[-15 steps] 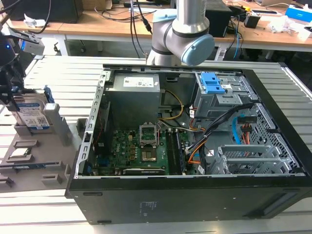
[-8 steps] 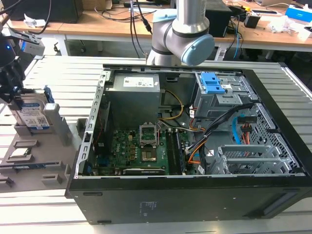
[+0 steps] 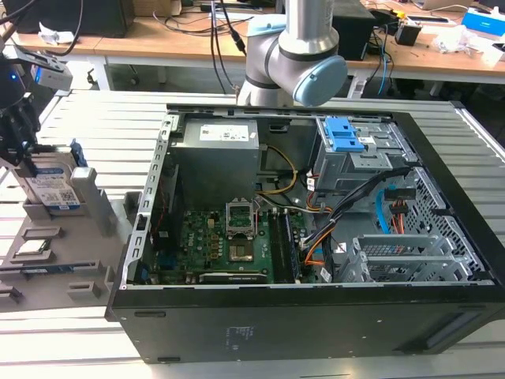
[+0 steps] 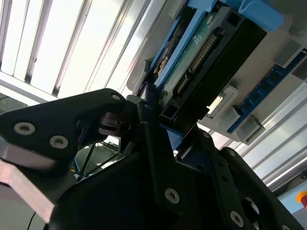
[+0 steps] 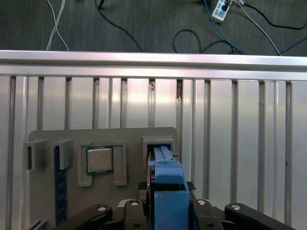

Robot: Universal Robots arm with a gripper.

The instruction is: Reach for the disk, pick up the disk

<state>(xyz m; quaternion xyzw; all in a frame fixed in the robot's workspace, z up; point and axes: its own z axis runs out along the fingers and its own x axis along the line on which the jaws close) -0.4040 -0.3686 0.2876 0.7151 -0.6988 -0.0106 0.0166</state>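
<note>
The disk (image 3: 52, 186) stands on edge in a slot of the grey holder tray (image 3: 95, 207) at the exterior view's left, its white-and-blue label facing the camera. My gripper (image 3: 30, 150) comes down on its upper edge. In the second wrist view the black fingers (image 4: 144, 112) pinch the end of the disk (image 4: 206, 52), with its green board and blue frame showing. In the first wrist view the blue-framed disk (image 5: 168, 184) sits between the finger links, still over its slot. The gripper (image 5: 169, 196) is shut on it.
The holder tray (image 5: 129, 136) also carries a small square chip (image 5: 99, 159) and a blue memory stick (image 5: 60, 187). An open black computer case (image 3: 316, 237) with a blue-latched drive cage (image 3: 347, 134) fills the exterior view's right. The arm's base (image 3: 292, 55) stands behind it on the slatted metal table (image 5: 230, 143).
</note>
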